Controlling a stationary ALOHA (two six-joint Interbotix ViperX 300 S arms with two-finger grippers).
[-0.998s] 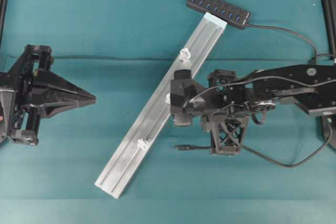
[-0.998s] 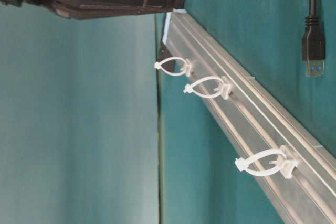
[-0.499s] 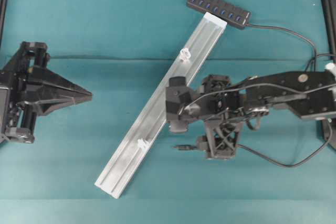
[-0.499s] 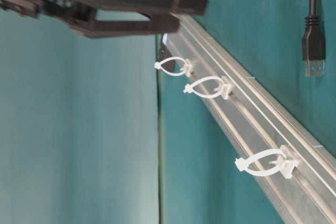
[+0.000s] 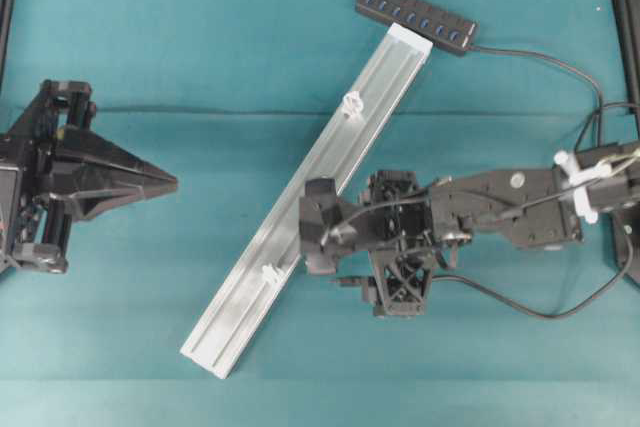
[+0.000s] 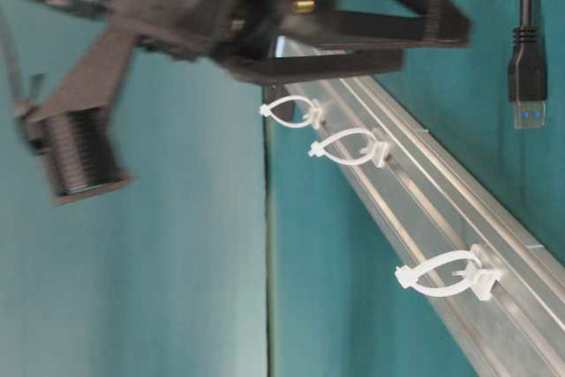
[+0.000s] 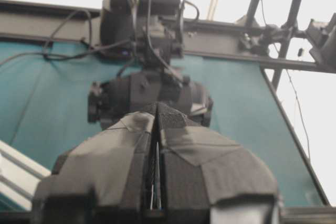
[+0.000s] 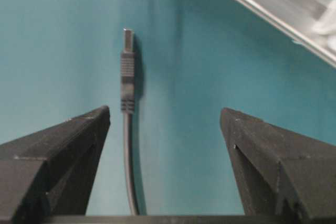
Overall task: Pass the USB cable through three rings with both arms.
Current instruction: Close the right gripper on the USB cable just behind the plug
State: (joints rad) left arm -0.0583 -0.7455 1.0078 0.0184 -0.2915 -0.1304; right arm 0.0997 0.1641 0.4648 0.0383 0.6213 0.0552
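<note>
USB cable (image 8: 127,129), one in number, lay flat on the teal table (image 5: 200,47) with its plug (image 8: 126,72) pointing away from the right wrist camera, between the spread fingers of the right gripper (image 8: 165,124) and touching neither. Three white rings (image 6: 344,147) stood along one silver rail (image 5: 330,182); from overhead only two showed, the middle one hidden under the right arm (image 5: 500,207). That arm reached across from the right edge, its released gripper (image 5: 385,282) pointing down over the plug just beside the rail. One left gripper (image 5: 170,184) hovered well apart at the left, pointing toward the rail, its fingers (image 7: 136,145) clenched together on nothing. One black hub (image 5: 415,17) touched the rail's far end.
</note>
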